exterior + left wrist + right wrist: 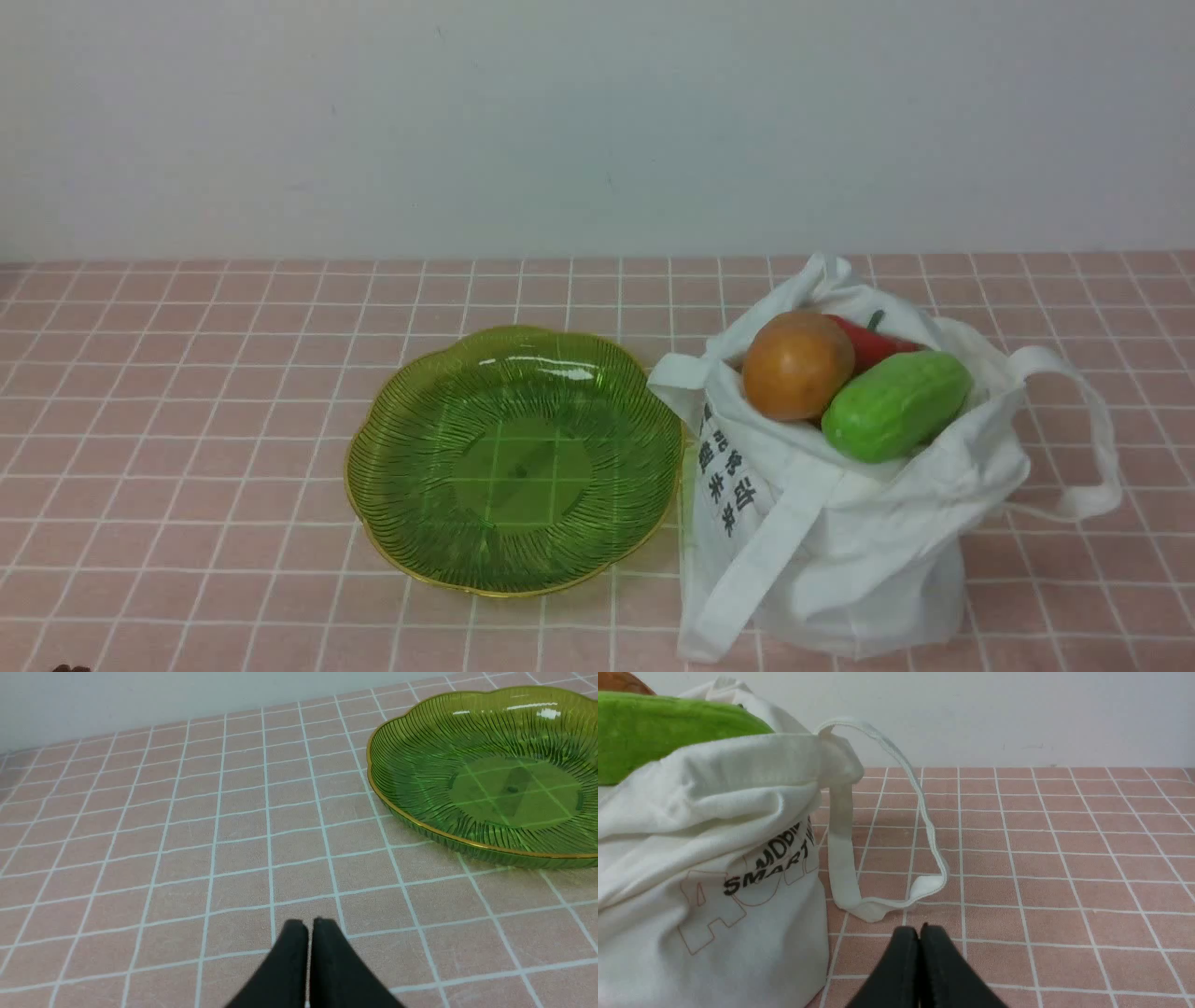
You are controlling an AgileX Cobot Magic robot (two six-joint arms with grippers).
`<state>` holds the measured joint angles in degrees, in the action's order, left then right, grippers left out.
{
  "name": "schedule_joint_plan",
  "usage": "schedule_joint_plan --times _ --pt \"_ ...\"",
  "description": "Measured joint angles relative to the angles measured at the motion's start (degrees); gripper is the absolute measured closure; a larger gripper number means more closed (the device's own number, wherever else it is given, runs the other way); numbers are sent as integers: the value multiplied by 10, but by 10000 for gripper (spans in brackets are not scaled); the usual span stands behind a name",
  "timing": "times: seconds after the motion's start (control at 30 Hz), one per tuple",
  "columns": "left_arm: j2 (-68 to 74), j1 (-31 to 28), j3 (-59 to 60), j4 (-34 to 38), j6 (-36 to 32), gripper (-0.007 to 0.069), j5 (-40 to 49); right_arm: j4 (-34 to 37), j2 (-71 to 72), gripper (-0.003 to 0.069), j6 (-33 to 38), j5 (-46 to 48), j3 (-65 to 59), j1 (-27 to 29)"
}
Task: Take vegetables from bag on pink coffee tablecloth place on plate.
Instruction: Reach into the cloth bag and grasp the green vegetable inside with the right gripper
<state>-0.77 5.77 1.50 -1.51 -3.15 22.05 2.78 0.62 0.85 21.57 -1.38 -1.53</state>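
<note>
The white cloth bag (840, 551) stands on the pink grid tablecloth (187, 420) at the right. Its open top holds a green cucumber (896, 406), a round orange-brown piece (796, 364) and a red pepper (873, 343) partly hidden behind them. The green plate (392, 439) with a golden rim lies empty just left of the bag. My left gripper (309, 926) is shut and empty, low over the cloth, left of the plate (420, 756). My right gripper (919, 931) is shut and empty, low beside the bag (691, 896), near its strap (840, 858). The cucumber (654, 732) shows there too.
A plain pale wall (597, 121) rises behind the table. A second strap loop (1092, 439) hangs off the bag's right side onto the cloth. Neither arm shows in the front view, apart from a dark speck (70, 668) at the bottom left edge.
</note>
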Motion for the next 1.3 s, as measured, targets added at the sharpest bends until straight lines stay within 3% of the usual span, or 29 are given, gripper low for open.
schedule_joint_plan --times 0.87,0.97,1.23,1.3 --pt "0 0 0 0 0 629 0 5 0 673 2 -3 0 0" --pt "0 0 0 0 0 629 0 51 0 673 -8 -36 -3 0" --pt "0 0 0 0 0 629 0 370 0 673 -67 -247 -3 0" --pt "0 0 0 0 0 629 0 409 0 673 -69 -271 -3 0"
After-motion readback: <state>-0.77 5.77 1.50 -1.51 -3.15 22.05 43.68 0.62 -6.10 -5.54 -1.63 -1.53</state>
